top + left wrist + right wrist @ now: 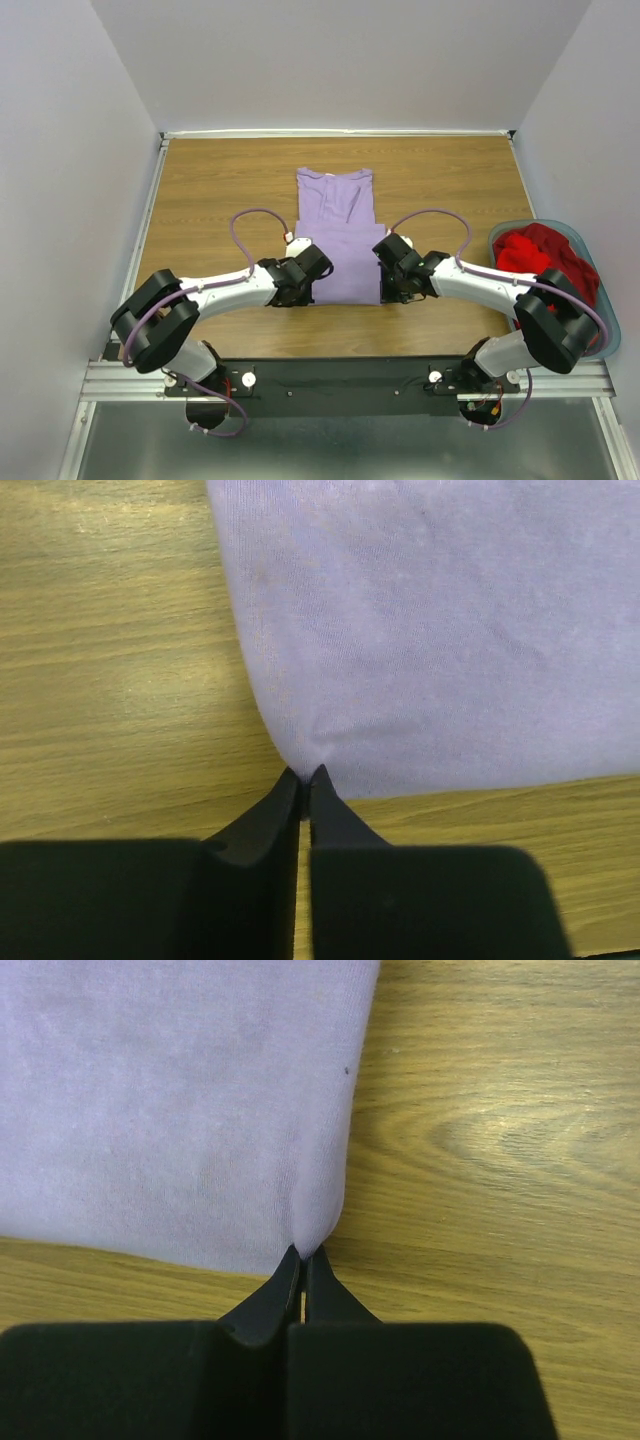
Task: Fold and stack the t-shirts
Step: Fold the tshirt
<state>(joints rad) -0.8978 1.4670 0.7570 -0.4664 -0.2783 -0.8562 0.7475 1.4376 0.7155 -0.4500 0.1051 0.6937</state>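
Mid-desk (215,190), wood-grain top: lavender t-shirt (338,235) lying flat, neckline toward far edge, hem toward the arm bases. Outline a tall narrow rectangle, near half slightly wider than far half. A few soft creases across the upper part.

Left fingers (268,818) at near-left corner of the lavender t-shirt. Closed tight, tips together with only a hairline gap, a small nip of cloth caught between them. Cloth puckered into fine wrinkles right at the pinch. Corner rounded, side edge running up the left-wrist view, hem running off to the right. Bare desk to the left and below.

Right fingers (335,1298) at near-right corner, mirror arrangement. Likewise closed hard on a pinch of lavender cloth, tips meeting, same small pucker at contact. Side edge straight up the right-wrist view, bare desk to the right of it. One tiny dark speck on the cloth near that edge.

From above: left arm (225,290) and right arm (490,282) bent inward from the near edge, wrists facing each other across the hem. Corners raised or flat on desk: cannot tell.

Red t-shirt (540,258) bunched in a heap inside teal-grey basket (603,335) at right edge of desk, well apart from the lavender one. Unfolded. Elbow of right arm overlapping the basket's near side in the top view.
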